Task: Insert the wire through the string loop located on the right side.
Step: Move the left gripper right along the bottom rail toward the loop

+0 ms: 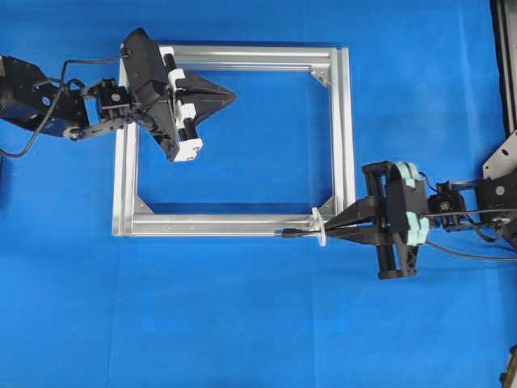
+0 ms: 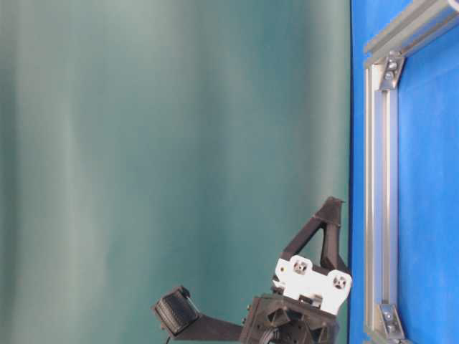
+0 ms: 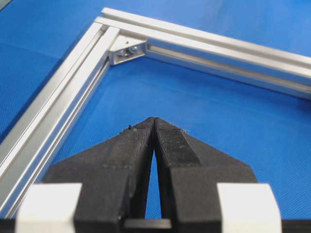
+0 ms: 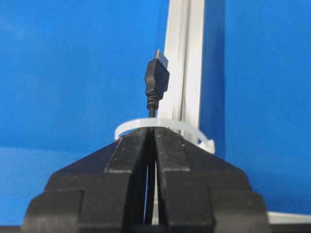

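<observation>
The wire's black plug (image 4: pixel 157 80) pokes out past the white string loop (image 4: pixel 164 124), and its thin cable runs back through the loop into my right gripper (image 4: pixel 153 132), which is shut on the wire right at the loop. From overhead, the plug (image 1: pixel 287 233) lies along the frame's near rail, just left of the loop (image 1: pixel 320 229), with the right gripper (image 1: pixel 329 234) against the loop's right side. My left gripper (image 1: pixel 232 98) is shut on nothing and hovers inside the frame near its far left corner; its tips (image 3: pixel 154 120) meet above bare blue cloth.
A rectangular aluminium frame (image 1: pixel 346 137) lies flat on the blue table, with silver corner brackets (image 3: pixel 127 51) inside its corners. The left arm (image 2: pixel 313 283) rises beside the frame's rail (image 2: pixel 380 179). A black stand edge (image 1: pixel 505 56) sits at the far right.
</observation>
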Action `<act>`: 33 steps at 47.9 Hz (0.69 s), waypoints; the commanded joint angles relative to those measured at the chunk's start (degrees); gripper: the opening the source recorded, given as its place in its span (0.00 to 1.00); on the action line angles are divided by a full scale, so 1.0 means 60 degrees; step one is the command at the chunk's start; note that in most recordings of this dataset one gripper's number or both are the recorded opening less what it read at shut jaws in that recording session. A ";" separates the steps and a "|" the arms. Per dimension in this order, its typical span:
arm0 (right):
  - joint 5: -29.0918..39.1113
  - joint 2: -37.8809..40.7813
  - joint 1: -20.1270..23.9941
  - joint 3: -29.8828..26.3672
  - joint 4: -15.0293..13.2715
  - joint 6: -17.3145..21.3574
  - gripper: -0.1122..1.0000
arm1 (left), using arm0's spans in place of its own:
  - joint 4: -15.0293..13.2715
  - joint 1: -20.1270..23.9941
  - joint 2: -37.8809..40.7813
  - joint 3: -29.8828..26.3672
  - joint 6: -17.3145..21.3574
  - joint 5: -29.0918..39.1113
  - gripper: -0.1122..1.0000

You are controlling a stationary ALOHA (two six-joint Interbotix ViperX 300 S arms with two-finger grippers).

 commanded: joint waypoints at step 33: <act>-0.0103 0.0000 -0.0044 -0.0205 0.0015 0.0000 0.07 | 0.0029 -0.1377 -0.0293 -0.0029 -0.0425 -0.0088 0.10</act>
